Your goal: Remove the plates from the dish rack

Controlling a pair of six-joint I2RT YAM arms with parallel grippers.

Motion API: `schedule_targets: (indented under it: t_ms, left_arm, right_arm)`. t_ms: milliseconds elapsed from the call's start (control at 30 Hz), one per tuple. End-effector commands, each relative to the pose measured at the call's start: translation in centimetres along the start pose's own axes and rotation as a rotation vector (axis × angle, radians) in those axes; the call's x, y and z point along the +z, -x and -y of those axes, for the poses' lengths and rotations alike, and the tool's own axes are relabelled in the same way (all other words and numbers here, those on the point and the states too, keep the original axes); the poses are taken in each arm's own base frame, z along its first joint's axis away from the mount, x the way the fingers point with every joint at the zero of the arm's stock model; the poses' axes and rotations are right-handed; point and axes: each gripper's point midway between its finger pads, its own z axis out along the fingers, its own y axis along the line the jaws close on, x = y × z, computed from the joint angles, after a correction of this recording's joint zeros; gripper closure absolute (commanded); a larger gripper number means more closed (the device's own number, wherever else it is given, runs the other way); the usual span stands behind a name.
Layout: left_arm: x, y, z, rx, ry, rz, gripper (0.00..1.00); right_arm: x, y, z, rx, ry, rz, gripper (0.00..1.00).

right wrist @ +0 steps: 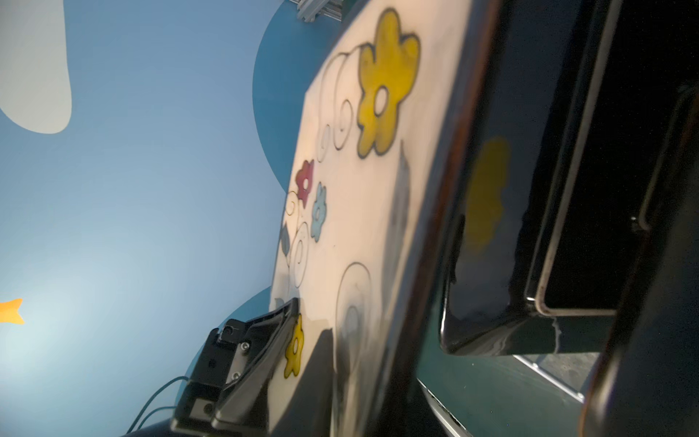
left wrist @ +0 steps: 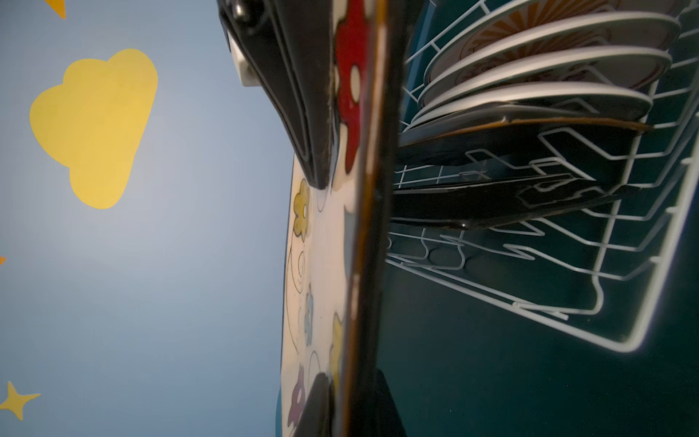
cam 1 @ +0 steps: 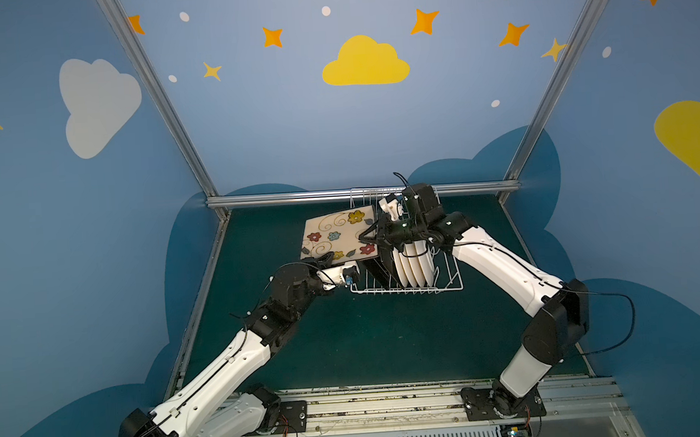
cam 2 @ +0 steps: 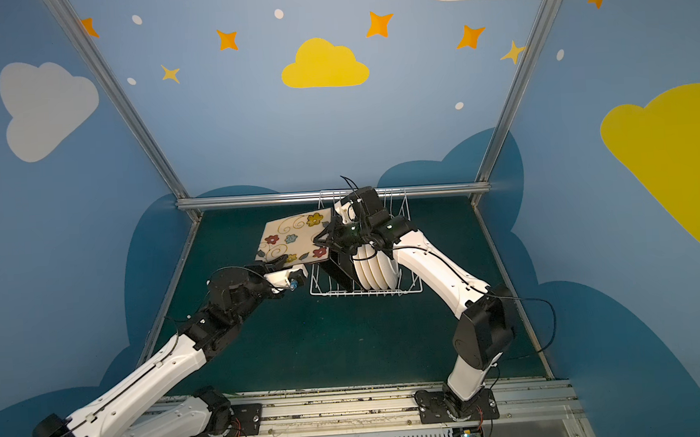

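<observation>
Mid-unload, first plate as far as I can see. My left gripper (cam 1: 326,257) is clamped on the near edge of one floral plate (cam 1: 337,235); the right wrist view shows its upper finger (right wrist: 261,352) lying flat on the cream face beside a yellow flower. My right gripper (cam 1: 365,236) is at the same plate's right edge. In the left wrist view its upper finger (left wrist: 299,113) presses on the face next to the red flower. The finger under the plate is hidden, but I read this as a pinch, so both my grippers hold the one plate. The plate is face up, slightly tilted and off the surface, out of its slot and hanging just left of the dish rack (cam 1: 452,282), its right edge over the rack's left side. Not yet set down. In both top views no plate lies on the green mat (cam 1: 347,344), so I count nothing delivered. Left to do: two black-backed square plates (left wrist: 491,147) stand on edge in the rack, with several round white plates (cam 1: 411,265) packed close beside them toward my right arm. I cannot count the round ones exactly. Judgement: early in the job, most of the load is in the rack.
</observation>
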Motion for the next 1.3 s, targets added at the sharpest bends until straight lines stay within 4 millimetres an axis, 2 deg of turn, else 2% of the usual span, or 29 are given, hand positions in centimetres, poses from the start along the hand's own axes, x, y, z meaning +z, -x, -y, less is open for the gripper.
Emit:
schedule_targets:
  t_ms: [0,67,267,367,467,600,833,1000,1267]
  left_arm:
    - [-2.5,5.0,-8.7,-0.137,0.293,0.209,0.96]
    - [-2.4,4.8,-8.7,-0.147,0.297,0.199,0.9]
    - [-2.0,4.5,-8.3,-0.171,0.285,0.194,0.75]
    - [-1.9,4.3,-7.9,-0.176,0.276,0.19,0.54]
    - [-1.8,4.1,-7.7,-0.187,0.275,0.181,0.26]
    - [-1.9,3.7,-7.5,-0.199,0.271,0.17,0.11]
    - [-2.3,3.3,-6.4,-0.248,0.216,0.153,0.01]
    - [-3.4,2.3,-5.7,-0.327,0.202,0.131,0.0]
    - [-5.2,1.0,-6.2,-0.628,0.2,0.097,0.0]
  right_arm:
    - [-0.7,0.2,-3.2,-0.141,0.122,-0.001,0.91]
    - [-1.0,0.4,-3.6,-0.147,0.145,0.006,1.0]
    - [-2.4,1.3,-4.6,-0.145,0.214,0.064,1.0]
    - [-3.2,2.0,-4.8,-0.139,0.233,0.092,1.0]
    - [-4.2,3.1,-5.2,-0.142,0.257,0.12,1.0]
    - [-5.8,5.0,-6.0,-0.137,0.314,0.166,1.0]
    - [-8.0,7.2,-7.2,-0.162,0.359,0.247,1.0]
    - [-9.3,8.6,-7.2,-0.181,0.357,0.3,1.0]
    - [-10.1,9.1,-6.1,-0.204,0.328,0.335,1.0]
